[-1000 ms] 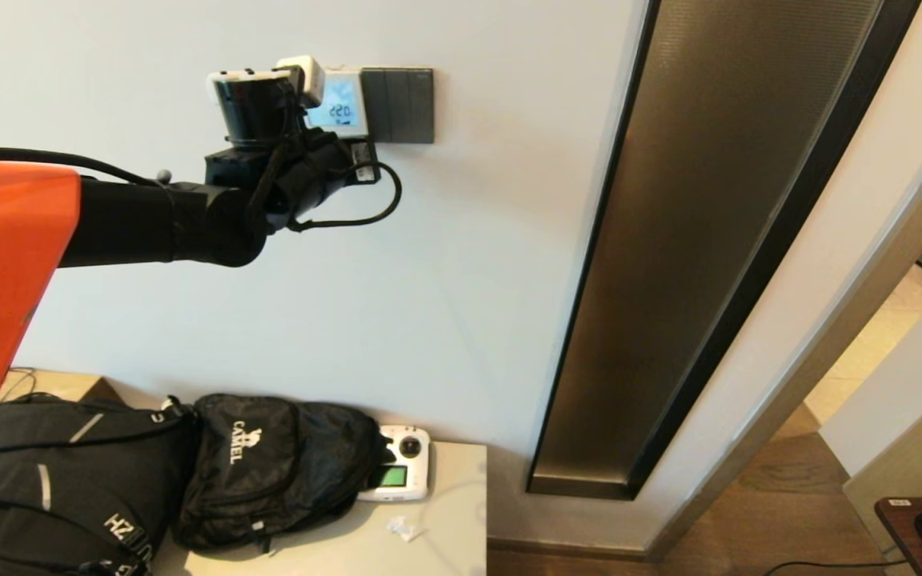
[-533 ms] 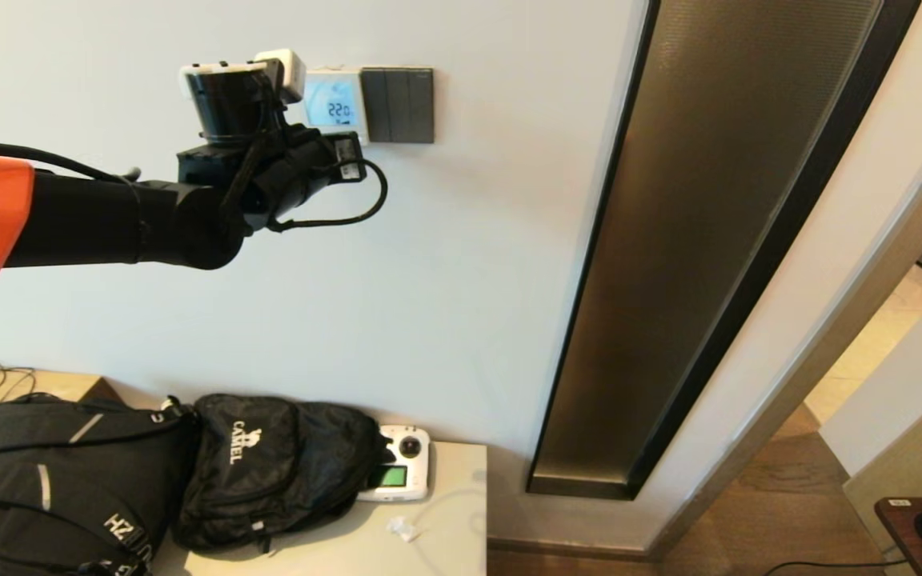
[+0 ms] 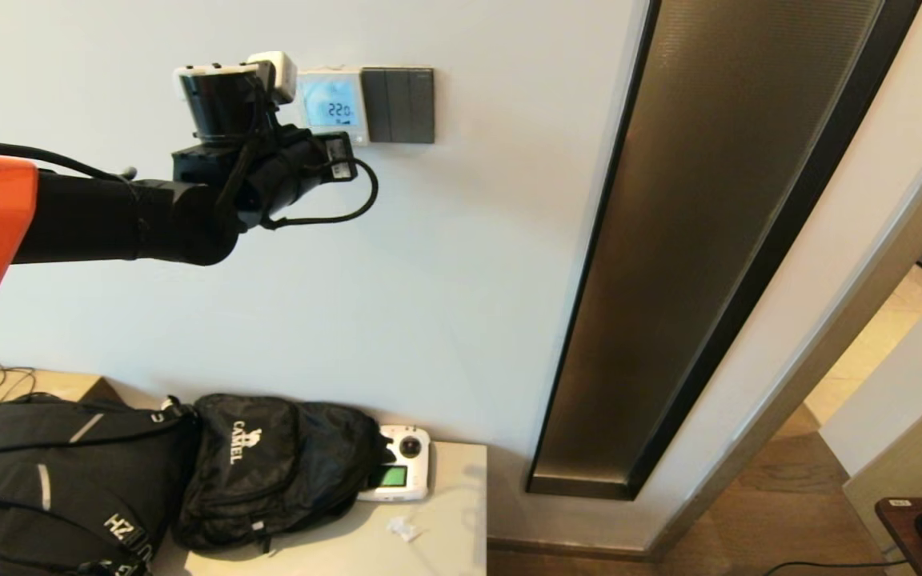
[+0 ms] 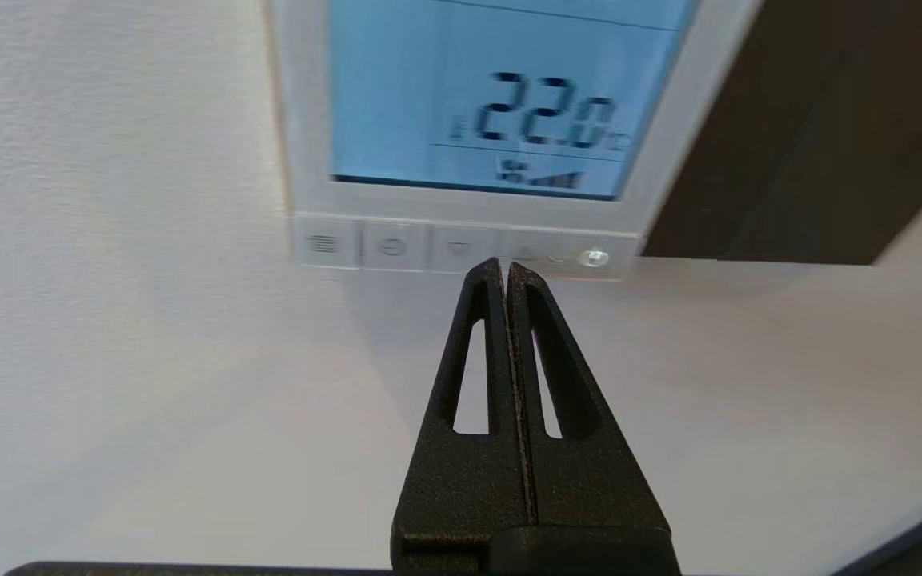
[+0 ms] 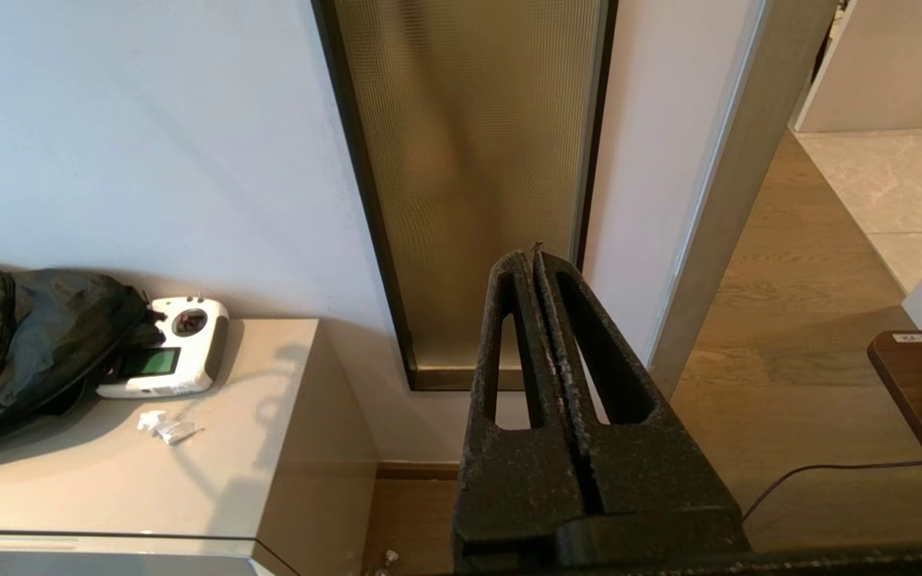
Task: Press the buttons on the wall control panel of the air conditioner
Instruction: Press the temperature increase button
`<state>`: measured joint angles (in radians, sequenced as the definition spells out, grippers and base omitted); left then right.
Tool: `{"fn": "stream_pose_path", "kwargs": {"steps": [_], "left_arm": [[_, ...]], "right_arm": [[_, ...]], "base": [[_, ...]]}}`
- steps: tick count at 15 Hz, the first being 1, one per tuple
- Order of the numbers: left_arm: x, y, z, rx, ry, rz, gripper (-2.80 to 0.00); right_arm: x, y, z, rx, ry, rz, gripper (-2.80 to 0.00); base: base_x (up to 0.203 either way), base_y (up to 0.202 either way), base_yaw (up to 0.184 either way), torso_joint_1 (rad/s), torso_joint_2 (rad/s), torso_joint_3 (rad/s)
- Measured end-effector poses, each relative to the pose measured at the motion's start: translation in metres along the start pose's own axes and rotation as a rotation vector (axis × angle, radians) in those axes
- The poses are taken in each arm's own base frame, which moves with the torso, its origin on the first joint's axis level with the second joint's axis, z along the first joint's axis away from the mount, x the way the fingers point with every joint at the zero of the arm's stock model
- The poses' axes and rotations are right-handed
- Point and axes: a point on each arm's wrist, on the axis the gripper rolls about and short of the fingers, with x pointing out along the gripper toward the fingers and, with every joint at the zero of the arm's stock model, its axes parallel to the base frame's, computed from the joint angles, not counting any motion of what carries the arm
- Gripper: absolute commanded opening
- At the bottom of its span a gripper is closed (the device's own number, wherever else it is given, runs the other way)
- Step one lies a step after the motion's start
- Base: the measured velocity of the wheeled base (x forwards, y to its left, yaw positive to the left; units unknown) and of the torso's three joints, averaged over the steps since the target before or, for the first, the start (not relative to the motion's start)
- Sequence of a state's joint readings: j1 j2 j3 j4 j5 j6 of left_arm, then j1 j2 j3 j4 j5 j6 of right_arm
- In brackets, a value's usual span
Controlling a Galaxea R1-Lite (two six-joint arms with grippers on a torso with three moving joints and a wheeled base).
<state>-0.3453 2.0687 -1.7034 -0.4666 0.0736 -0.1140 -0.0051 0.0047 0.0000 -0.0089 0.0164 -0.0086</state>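
here, the left gripper (image 4: 507, 268), fingers pressed together, is held just below the buttons (image 4: 458, 248) of the wall control panel (image 4: 473, 128); one button only should be pushed squarely.

white control panel (image 4: 301, 120), pale blue screen (image 4: 405, 96), dark digits (image 4: 545, 112)

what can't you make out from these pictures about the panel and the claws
- Head view: the buttons on the control panel are too small to see; the left arm covers its left edge.
- Left wrist view: whether the shut left claw touches the buttons is unclear; the screen's top is cut off.
- Head view: the right claw is out of frame.
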Motion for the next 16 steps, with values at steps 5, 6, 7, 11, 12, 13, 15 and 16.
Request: {"fn": "stream_pose_path", "kwargs": {"steps": [5, 6, 7, 11, 12, 13, 15, 16], "left_arm": [[0.0079, 0.0068, -0.003, 0.001, -0.003, 0.013, -2.8], [0.0084, 0.0072, -0.0031, 0.002, -0.003, 0.013, -2.8], [0.0088, 0.0072, -0.0027, 0.002, -0.004, 0.014, -2.8], [0.0091, 0.0072, -0.0033, 0.0, -0.003, 0.014, -2.8], [0.0085, 0.0074, -0.0044, -0.001, 0.0, 0.017, -2.8], [0.0079, 0.0078, -0.0057, 0.0, 0.005, 0.02, -2.8], [0.0062, 0.0079, -0.0065, 0.003, 0.01, 0.022, -2.8], [0.0052, 0.008, -0.0056, 0.002, 0.009, 0.022, -2.8]], "right_arm": [[0.0, 0.0, 0.0, 0.0, 0.0, 0.0, -2.8], [0.0, 0.0, 0.0, 0.0, 0.0, 0.0, -2.8], [0.0, 0.0, 0.0, 0.0, 0.0, 0.0, -2.8], [0.0, 0.0, 0.0, 0.0, 0.0, 0.0, -2.8], [0.0, 0.0, 0.0, 0.0, 0.0, 0.0, -2.8], [0.0, 0.0, 0.0, 0.0, 0.0, 0.0, -2.8], [0.0, 0.0, 0.0, 0.0, 0.0, 0.001, -2.8], [0.0, 0.0, 0.0, 0.0, 0.0, 0.001, -2.8]], "base": [[0.0, 0.0, 0.0, 0.0, 0.0, 0.0], [0.0, 0.0, 0.0, 0.0, 0.0, 0.0], [0.0, 0.0, 0.0, 0.0, 0.0, 0.0], [0.0, 0.0, 0.0, 0.0, 0.0, 0.0], [0.0, 0.0, 0.0, 0.0, 0.0, 0.0], [0.0, 0.0, 0.0, 0.0, 0.0, 0.0], [0.0, 0.0, 0.0, 0.0, 0.0, 0.0], [0.0, 0.0, 0.0, 0.0, 0.0, 0.0]]}}
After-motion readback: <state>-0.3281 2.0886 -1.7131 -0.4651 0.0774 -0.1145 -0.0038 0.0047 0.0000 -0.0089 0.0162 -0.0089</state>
